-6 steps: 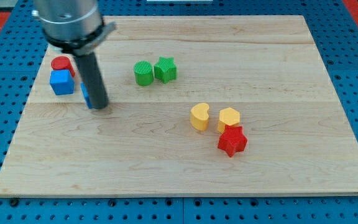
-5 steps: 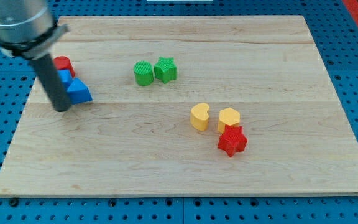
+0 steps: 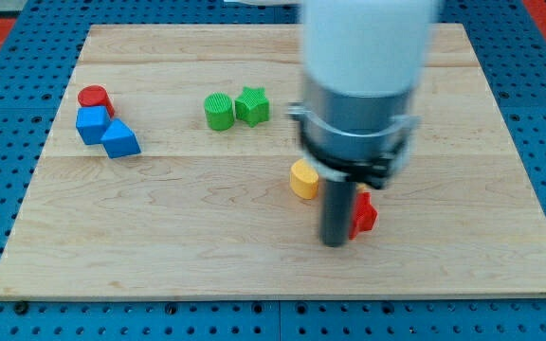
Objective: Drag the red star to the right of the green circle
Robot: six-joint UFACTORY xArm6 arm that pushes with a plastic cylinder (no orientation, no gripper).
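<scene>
**A:** You asked where the red star (image 3: 364,215) is. It sits toward the view's lower right, mostly hidden behind the rod, with only its right side showing. My tip (image 3: 335,242) is down on the wooden board (image 3: 254,265), touching or just beside the star's left edge; you cannot tell which from here.

**B:** And the claw, is it apart or together?

**A:** There is no claw on this rig, just a straight rod, so there is nothing to open or close. You push with the side of the tip only.

**B:** Where does the star have to end up?

**A:** To the right of the green circle (image 3: 218,112), which is up near the view's top centre. The green star (image 3: 252,104) already sits touching that circle's right side, so the spot you want is occupied.

**B:** What could go wrong?

**A:** 3 things, in my judgement. First, the tip is on the star's left, so pushing from here would send it further toward the view's right, away from the goal; you would need to come round to its lower right side. Second, the yellow heart (image 3: 303,178) lies just up and left of the star, on the path, and a second yellow block may be hidden behind the arm. Either could get shoved along. Third, arriving too hard could knock the green star into the green circle and shift your reference.
</scene>
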